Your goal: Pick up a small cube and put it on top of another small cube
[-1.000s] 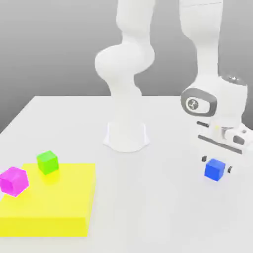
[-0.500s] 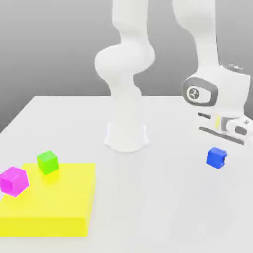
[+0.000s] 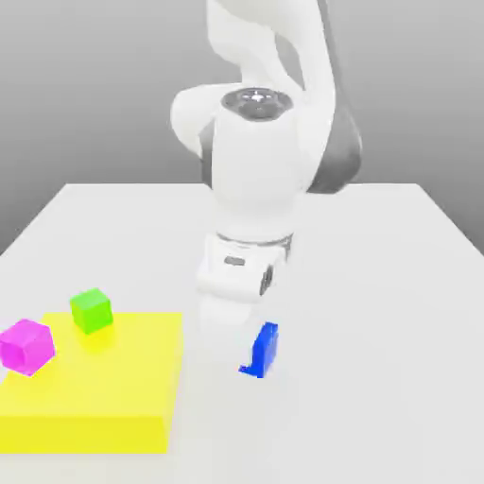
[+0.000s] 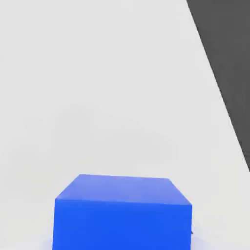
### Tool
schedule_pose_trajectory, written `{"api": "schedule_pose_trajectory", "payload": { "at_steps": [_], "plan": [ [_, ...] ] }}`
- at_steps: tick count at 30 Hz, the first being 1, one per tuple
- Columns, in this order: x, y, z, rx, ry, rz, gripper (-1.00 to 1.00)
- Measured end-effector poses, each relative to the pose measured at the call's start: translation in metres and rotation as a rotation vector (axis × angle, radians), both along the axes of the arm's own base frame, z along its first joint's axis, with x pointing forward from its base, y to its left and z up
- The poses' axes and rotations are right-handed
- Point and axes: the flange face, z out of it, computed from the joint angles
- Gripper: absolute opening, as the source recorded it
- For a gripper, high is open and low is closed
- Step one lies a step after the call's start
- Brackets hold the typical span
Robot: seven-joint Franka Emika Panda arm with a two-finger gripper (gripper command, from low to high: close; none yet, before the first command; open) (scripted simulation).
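grey backdrop behind a white bench (image 3: 378, 397) in the exterior view. the arm's wrist stands over the centre of the frame, with the end effector (image 3: 248, 352) below it at lower centre; its fingers are largely masked by the hand body, so whether they are clamped cannot be told for certain, though the blue cube (image 3: 262, 351) sits right at the fingertips and appears lifted clear of the bench, which suggests it is being carried. in the hand view the blue cube (image 4: 122, 212) lies at the lower centre of the frame, against plain white surface. at the lower left of the exterior view a yellow block (image 3: 104, 397) rests on the bench, with the green cube (image 3: 91, 310) at its back edge and the magenta cube (image 3: 26, 345) at its far left edge. judgement: the transport step is in hand, pickup apparently done. next move calls for travel toward the lower left, alignment square above the chosen cube, then a gentle lowering before release.
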Motion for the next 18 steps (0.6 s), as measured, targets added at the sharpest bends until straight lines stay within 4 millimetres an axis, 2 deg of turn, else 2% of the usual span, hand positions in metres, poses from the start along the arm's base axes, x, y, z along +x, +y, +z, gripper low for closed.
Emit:
{"api": "schedule_pose_trajectory", "payload": {
  "at_steps": [2,4,7,8,9,14,15,18],
  "plan": [
    [-0.007,-0.059,0.011,0.002,0.001,-0.172,-1.00],
    [-0.022,-0.118,0.021,0.005,0.004,-0.344,-1.00],
    [-0.062,-0.203,0.036,0.011,0.009,-0.607,-1.00],
    [-0.070,-0.217,0.035,0.014,0.010,-0.654,-1.00],
    [-0.072,-0.222,0.031,0.017,0.009,-0.671,-1.00],
    [-0.072,-0.224,-0.012,0.018,0.009,-0.680,-1.00],
    [-0.074,-0.224,-0.021,0.016,0.010,-0.682,1.00],
    [-0.074,-0.224,-0.021,0.016,0.010,-0.682,1.00]
  ]
}}
